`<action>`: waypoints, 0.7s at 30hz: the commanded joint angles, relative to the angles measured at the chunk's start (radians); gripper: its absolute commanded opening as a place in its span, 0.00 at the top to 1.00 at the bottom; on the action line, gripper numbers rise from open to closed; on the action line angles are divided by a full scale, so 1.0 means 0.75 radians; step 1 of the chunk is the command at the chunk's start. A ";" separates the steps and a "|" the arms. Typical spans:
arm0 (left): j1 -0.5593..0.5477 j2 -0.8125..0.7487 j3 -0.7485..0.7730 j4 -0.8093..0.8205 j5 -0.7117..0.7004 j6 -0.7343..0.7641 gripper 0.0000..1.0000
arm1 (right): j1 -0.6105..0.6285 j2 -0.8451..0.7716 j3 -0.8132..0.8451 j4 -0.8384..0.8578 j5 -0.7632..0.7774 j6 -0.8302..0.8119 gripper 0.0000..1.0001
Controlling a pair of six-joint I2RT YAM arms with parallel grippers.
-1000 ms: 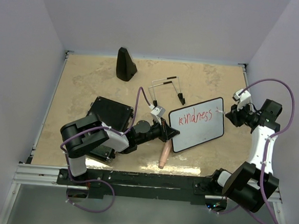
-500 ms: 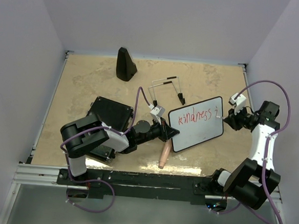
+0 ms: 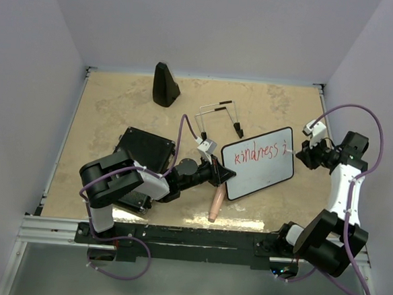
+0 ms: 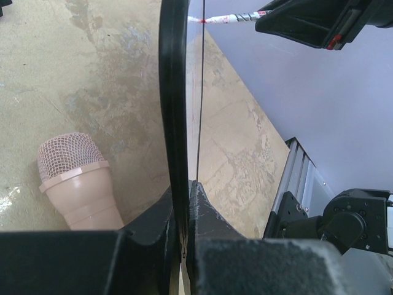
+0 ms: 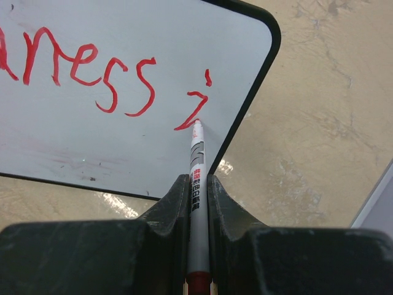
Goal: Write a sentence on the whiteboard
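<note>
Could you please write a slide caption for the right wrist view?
Right gripper holds a marker with its tip on the whiteboard, at a red stroke after "ness".

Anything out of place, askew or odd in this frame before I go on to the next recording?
The whiteboard is held askew, clamped at its edge by the left gripper, while a black wire stand lies apart behind it. A pink microphone lies on its side by the board. Nothing looks spilled or broken.
</note>
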 commanded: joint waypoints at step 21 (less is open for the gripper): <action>-0.010 0.027 0.000 -0.012 0.034 0.081 1.00 | -0.015 -0.056 0.085 -0.004 0.005 -0.027 1.00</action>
